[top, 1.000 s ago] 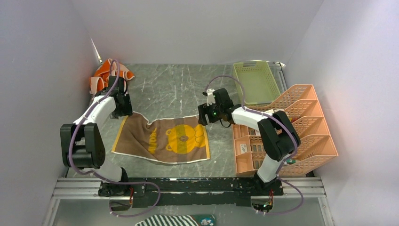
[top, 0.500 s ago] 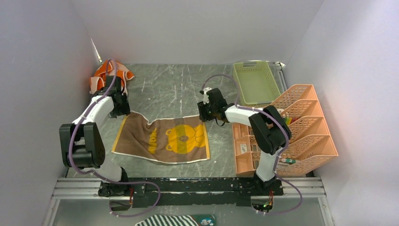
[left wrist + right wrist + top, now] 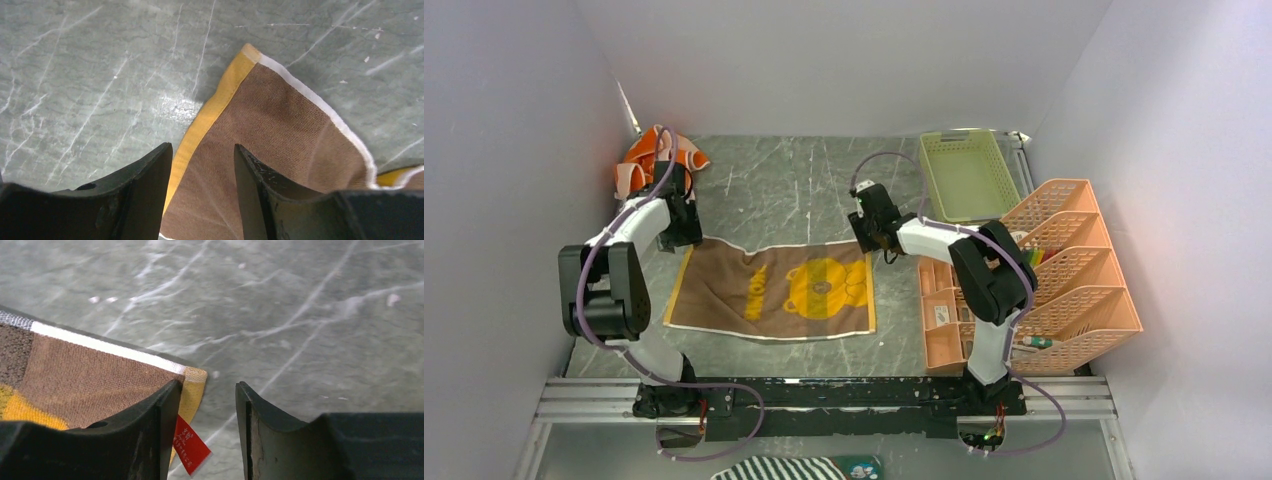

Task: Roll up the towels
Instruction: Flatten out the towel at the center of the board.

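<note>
the brown towel (image 3: 774,292) lies flat on the table (image 3: 804,180). the left gripper (image 3: 202,152) straddles its far left hem, jaws apart. the right gripper (image 3: 207,390) sits at its far right corner, jaws apart, empty. the orange towel (image 3: 649,160) is bunched beyond the far left corner.

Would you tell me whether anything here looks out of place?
The orange towel lies crumpled in the far left corner, not spread like the brown towel; a striped cloth sits beyond the near rail.
</note>
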Motion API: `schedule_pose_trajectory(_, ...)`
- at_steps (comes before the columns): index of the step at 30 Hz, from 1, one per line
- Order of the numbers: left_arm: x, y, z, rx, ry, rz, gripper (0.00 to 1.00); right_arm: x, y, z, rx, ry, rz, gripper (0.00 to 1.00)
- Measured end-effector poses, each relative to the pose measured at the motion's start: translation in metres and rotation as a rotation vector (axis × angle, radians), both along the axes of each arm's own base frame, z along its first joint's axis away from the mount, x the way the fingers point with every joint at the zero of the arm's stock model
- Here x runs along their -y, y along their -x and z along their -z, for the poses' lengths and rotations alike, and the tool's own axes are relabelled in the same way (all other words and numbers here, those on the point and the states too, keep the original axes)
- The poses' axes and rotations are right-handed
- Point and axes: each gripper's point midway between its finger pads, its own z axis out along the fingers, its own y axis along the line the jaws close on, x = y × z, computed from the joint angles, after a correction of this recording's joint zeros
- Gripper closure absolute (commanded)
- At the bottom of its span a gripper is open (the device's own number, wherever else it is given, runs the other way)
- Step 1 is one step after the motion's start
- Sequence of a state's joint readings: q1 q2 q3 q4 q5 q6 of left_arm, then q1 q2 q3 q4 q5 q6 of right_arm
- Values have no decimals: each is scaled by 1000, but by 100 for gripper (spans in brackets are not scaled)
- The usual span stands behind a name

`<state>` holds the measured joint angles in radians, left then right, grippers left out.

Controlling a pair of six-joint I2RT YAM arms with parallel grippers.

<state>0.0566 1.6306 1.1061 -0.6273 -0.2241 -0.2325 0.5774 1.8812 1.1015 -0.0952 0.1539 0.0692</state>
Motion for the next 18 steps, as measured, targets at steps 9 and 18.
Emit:
schedule_pose_trajectory(9,0,-16,25,-66,-10,5,43,33,-41,-7,24,72,102,53)
schedule_pose_trajectory(18,-3,-33,43,-100,-28,-10,44,48,-53,-12,30,78,125,53)
